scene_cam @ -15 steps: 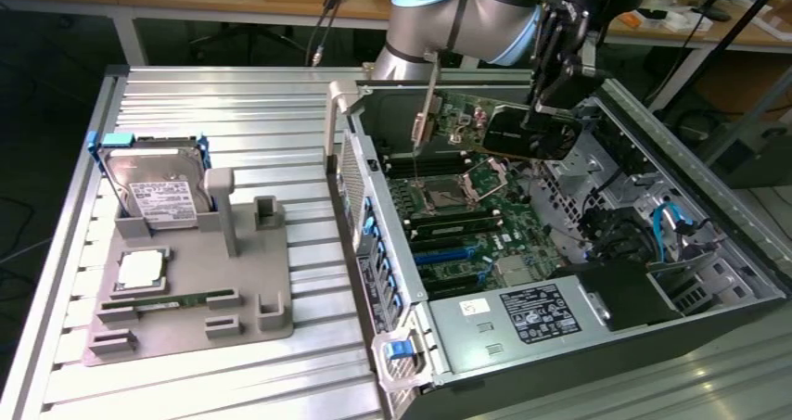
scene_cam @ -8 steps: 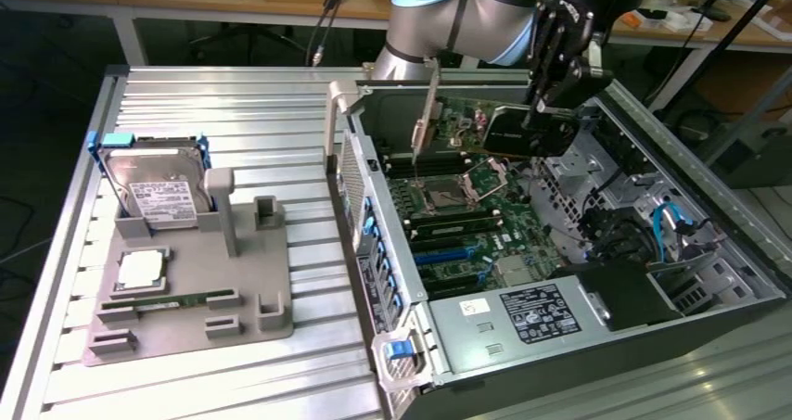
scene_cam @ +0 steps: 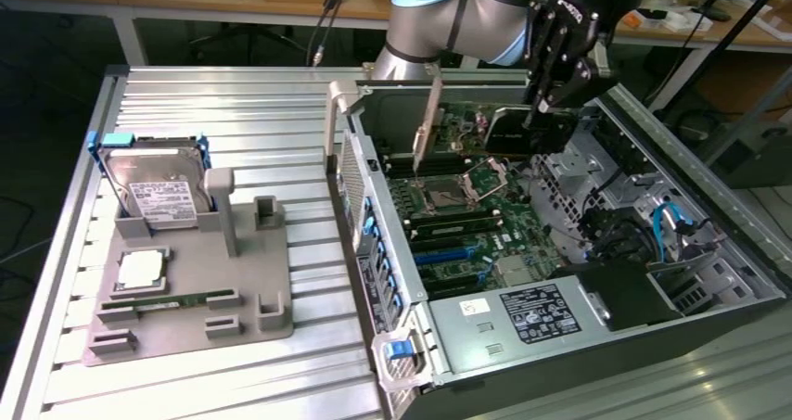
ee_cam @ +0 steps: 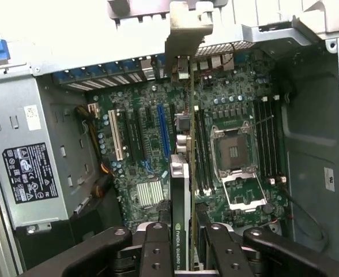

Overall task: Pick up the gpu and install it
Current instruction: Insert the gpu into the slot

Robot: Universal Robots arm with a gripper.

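Note:
My gripper (scene_cam: 554, 91) hangs over the open computer case (scene_cam: 371, 281), shut on the gpu (scene_cam: 514, 128). The gpu is a dark card, and its silvery end bracket (scene_cam: 428, 128) points down toward the motherboard (scene_cam: 465, 221). In the wrist view the gpu (ee_cam: 181, 190) shows edge-on as a narrow strip running away from my gripper (ee_cam: 184, 257). Its bracket (ee_cam: 188, 34) hangs clear of the case's rear wall. A black finger (ee_cam: 158, 248) sits on either side of the card. It hovers between the blue slot (ee_cam: 162, 130) and the processor socket (ee_cam: 233, 153). I cannot tell whether it touches a slot.
A grey fixture (scene_cam: 248, 299) on the ribbed metal table holds a silver hard drive (scene_cam: 161, 193), a processor (scene_cam: 143, 268) and a green memory stick (scene_cam: 161, 301). The power supply (scene_cam: 526, 316) fills the case's near end. Cables and a drive bay (scene_cam: 644, 225) crowd the exterior view's right.

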